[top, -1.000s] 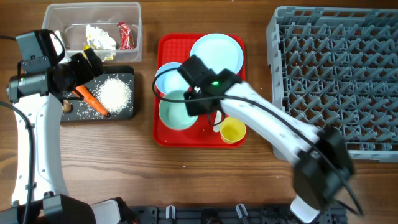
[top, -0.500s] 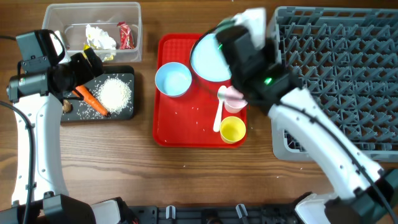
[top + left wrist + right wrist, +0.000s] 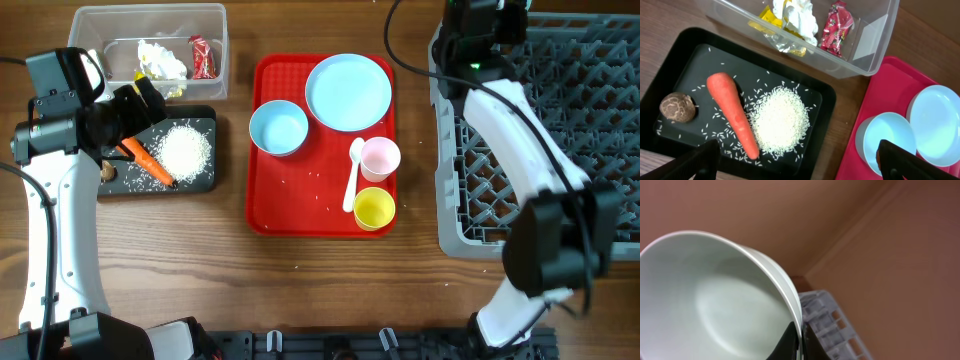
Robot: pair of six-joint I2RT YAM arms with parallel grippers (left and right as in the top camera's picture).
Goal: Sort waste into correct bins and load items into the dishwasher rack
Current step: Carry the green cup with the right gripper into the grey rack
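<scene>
Overhead and wrist views; all positions are given from the red tray [image 3: 300, 205] at mid-table. On the red tray: the pale blue plate [image 3: 348, 92] at its far right corner, the pale blue bowl [image 3: 278, 128] at its left edge just beside the plate, the pink cup [image 3: 380, 158] and the yellow cup [image 3: 374, 208] along its right edge, and the white spoon [image 3: 352, 178] lying just beside the pink cup's left side. Left of the red tray, near it, sits the black tray [image 3: 205, 118], holding a heap of loose white rice [image 3: 183, 150], the orange carrot [image 3: 150, 162] lying aslant beside the heap, and the small brown lump [image 3: 107, 172] at the end farthest from the red tray. Beyond the black tray, to the far left of the red tray, stands the clear tub [image 3: 110, 30], containing the crumpled white tissue [image 3: 160, 60], the red wrapper [image 3: 203, 57] and the yellow wrapper [image 3: 771, 17]. The left gripper [image 3: 797, 147] hangs above the black tray with its jaws spread wide and nothing between them. Right of the red tray stands the dishwasher rack [image 3: 570, 140]. The right gripper [image 3: 799, 339] is over the rack's corner nearest the red tray's far right corner, jaws pinched narrow on the rim of the pale green bowl [image 3: 710, 305], which is tilted with its hollow toward the wrist camera; part of the rack shows behind it
</scene>
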